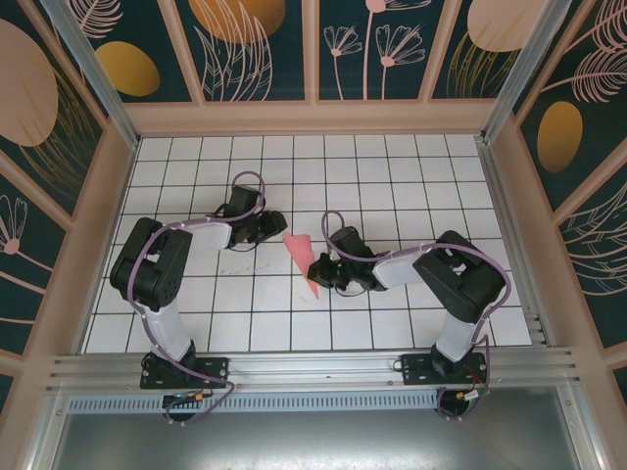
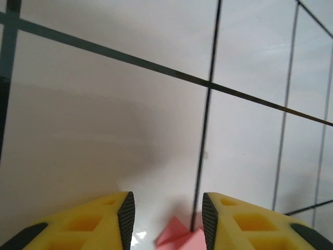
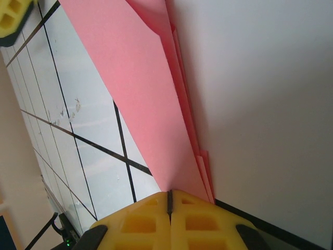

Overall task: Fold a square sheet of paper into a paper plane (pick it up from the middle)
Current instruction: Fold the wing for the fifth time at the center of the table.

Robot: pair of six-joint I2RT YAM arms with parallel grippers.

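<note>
The square sheet of paper stands folded into a narrow salmon-pink dart, the paper plane (image 1: 302, 257), lying on the white grid table between my two grippers. My right gripper (image 1: 318, 271) is at its near end. In the right wrist view the yellow jaws (image 3: 170, 195) are pressed together on the layered paper plane (image 3: 145, 94), which runs away from them. My left gripper (image 1: 272, 231) is at the far end, open. In the left wrist view a corner of the paper plane (image 2: 179, 237) lies low between the spread fingers (image 2: 168, 219), nearer the right pad, with a gap at the left one.
The tiled table (image 1: 392, 176) is boxed in by patterned walls on three sides. An aluminium rail (image 1: 313, 367) with both arm bases runs along the near edge. A yellow finger of the left gripper (image 3: 10, 15) shows in the right wrist view's top-left corner.
</note>
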